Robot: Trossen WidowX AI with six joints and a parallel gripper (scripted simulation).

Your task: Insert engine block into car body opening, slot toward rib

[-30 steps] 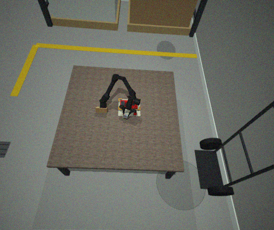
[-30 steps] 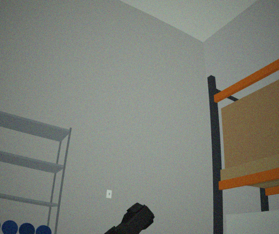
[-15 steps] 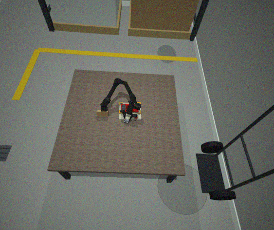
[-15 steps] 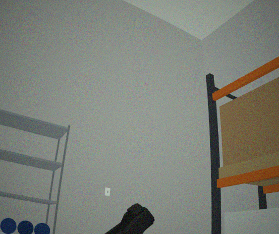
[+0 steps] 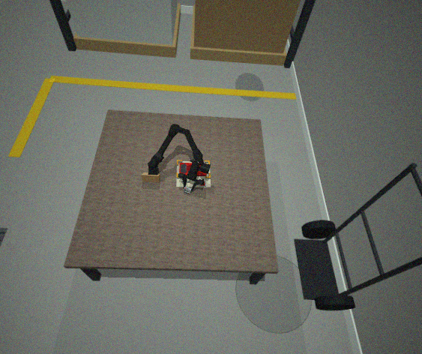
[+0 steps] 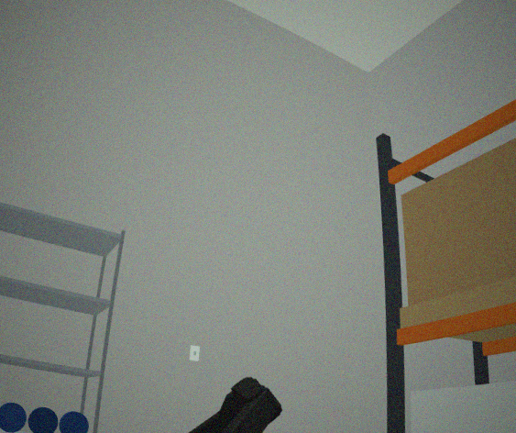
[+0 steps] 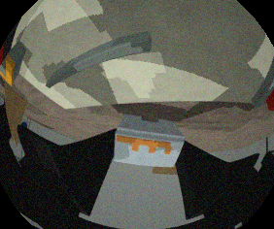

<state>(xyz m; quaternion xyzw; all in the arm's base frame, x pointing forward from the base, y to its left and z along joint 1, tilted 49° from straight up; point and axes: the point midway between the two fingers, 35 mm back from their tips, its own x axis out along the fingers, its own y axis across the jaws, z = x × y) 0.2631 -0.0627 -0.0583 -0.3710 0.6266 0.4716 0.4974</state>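
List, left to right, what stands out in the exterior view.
Blue discs → grey shelf → wall plate → black arm → dark post → brown box.

Table [image 5: 127, 228] matt woodgrain (rough-looking); car body [image 5: 184, 166] glossy red; floor [image 5: 20, 296] matt.

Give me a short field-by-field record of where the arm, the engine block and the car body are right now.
arm: reaches from its base over to the car body
car body: red, on a white plate on the table
engine block: grey with orange marking, gripped in the jaws
gripper: shut on the block, at the car body's near edge
seating: cannot tell
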